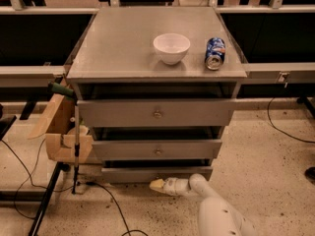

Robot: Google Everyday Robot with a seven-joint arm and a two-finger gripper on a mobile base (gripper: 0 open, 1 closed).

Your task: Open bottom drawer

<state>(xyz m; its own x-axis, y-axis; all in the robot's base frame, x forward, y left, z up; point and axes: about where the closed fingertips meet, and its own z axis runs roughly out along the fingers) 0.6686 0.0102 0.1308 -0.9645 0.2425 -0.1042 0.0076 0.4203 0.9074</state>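
Three grey drawer fronts stack under the cabinet top (123,43) in your single camera view. The bottom drawer (128,174), the narrowest, sits just above and behind the gripper (157,184), which lies low near the floor with its pale tip at the middle of that front's lower edge; you cannot tell whether it touches the panel, but the gripper is closed. High above the gripper sit a white bowl (171,47) and a blue can (215,53), while a cardboard box (61,132) hangs well off to its left in the view.
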